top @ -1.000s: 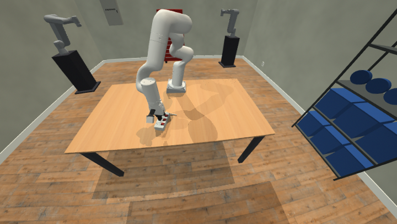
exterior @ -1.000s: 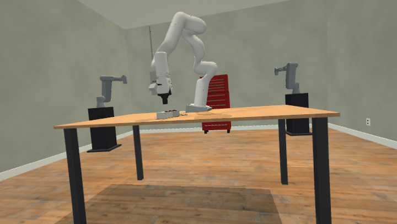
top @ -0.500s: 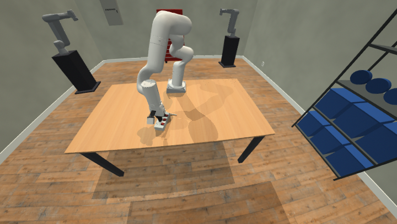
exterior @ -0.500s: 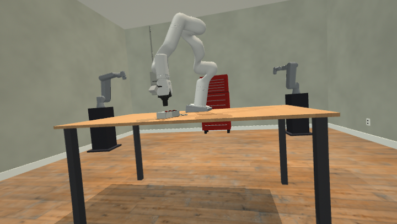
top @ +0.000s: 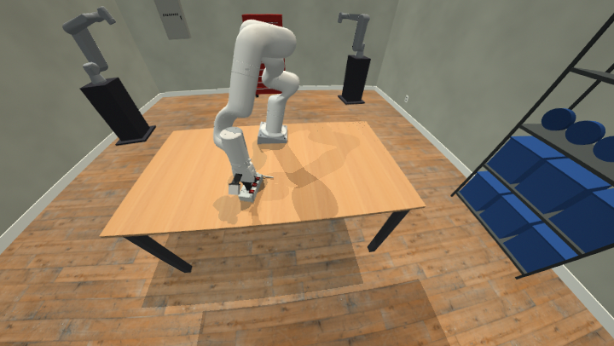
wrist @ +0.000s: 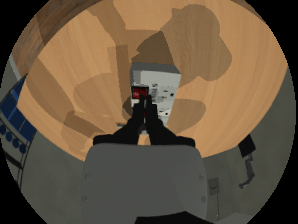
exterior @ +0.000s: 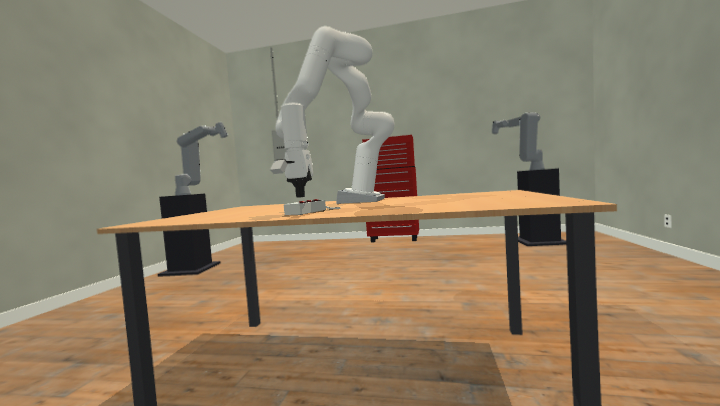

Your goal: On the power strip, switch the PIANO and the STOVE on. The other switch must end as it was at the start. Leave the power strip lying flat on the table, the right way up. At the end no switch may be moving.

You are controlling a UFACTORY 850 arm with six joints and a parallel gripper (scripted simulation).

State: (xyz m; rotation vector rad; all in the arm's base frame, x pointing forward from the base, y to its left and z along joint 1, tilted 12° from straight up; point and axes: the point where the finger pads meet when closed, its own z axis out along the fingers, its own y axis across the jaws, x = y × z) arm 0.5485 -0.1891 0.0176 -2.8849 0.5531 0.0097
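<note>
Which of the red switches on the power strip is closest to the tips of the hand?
The red switch at the end of the power strip nearest the hand. The shut fingertips hang just above it; the other switches lie farther along the strip.
</note>
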